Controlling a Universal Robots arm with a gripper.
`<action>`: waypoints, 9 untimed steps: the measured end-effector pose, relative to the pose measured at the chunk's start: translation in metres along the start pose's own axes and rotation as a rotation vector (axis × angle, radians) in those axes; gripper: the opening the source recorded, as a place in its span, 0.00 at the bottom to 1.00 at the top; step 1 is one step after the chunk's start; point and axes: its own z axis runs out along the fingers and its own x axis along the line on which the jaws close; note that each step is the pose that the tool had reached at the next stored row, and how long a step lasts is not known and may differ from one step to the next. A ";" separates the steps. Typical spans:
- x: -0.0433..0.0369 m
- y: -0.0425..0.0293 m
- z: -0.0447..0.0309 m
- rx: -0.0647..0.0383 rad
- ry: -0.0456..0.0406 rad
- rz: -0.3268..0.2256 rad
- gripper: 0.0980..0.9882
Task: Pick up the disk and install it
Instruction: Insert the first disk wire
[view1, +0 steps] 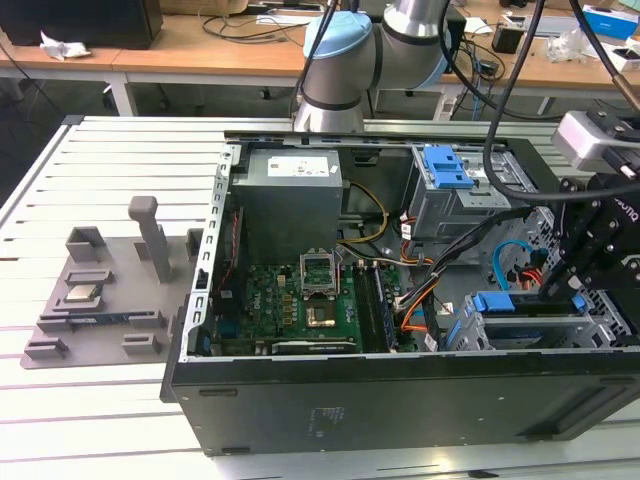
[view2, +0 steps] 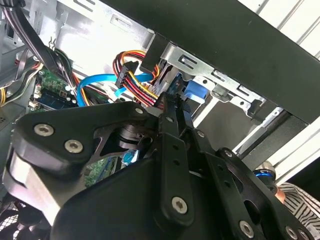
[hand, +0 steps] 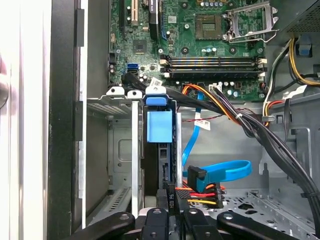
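The disk (hand: 161, 165) stands on edge in the drive bay at the front corner of the open computer case (view1: 400, 400). Its blue carrier frame (hand: 159, 125) caps the end toward the motherboard; it also shows in the exterior view as the blue frame (view1: 497, 302). My gripper (hand: 172, 217) is down in that bay, at the exterior view's right (view1: 553, 292). Its black fingers (view2: 172, 150) lie close together, shut on the disk's thin edge. The disk's label side is hidden by the bay wall.
A black power plug with red and yellow wires (hand: 192, 195) and a blue data cable (hand: 225, 172) hang right beside the gripper. A grey drive cage with a blue latch (view1: 447, 175) stands farther back. The motherboard (view1: 300, 305) covers part of the case floor. A grey fixture tray (view1: 100, 300) lies outside.
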 end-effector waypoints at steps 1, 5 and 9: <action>-0.0001 -0.0006 0.0001 0.000 -0.0005 0.000 0.09; -0.0001 -0.0024 0.0000 0.000 -0.0004 0.000 0.09; 0.0003 -0.0030 0.0039 0.000 0.0005 0.000 0.09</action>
